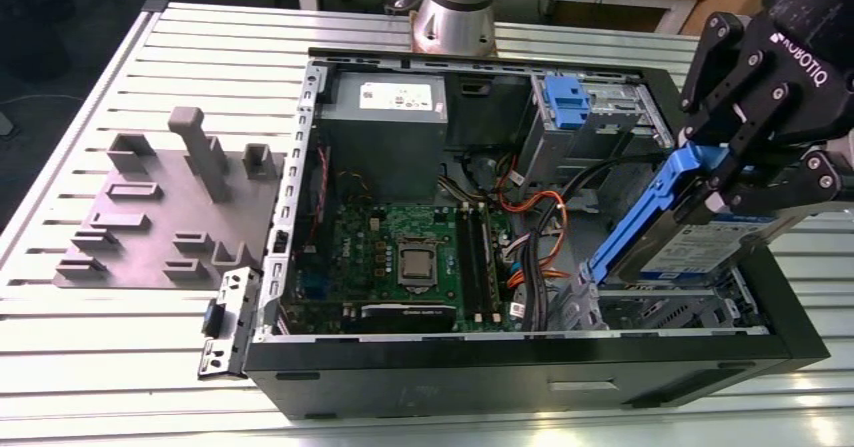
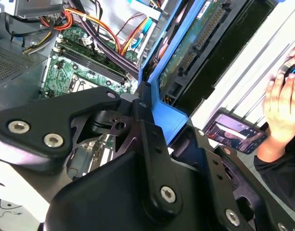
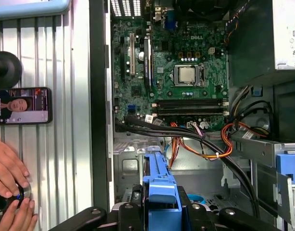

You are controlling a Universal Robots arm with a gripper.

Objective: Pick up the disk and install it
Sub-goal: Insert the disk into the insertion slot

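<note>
Exterior view: disk above open case.

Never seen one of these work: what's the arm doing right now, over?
Gripper shut on disk. Disk tilted over case corner, not seated. Cables close beside it; a hand outside the case.

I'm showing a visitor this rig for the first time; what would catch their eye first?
The black end effector grips the blue-railed disk, tilted over the open computer case at the exterior view's right. Inside lies the green motherboard; in the first wrist view a person's hand rests near a phone on the slatted table.
</note>
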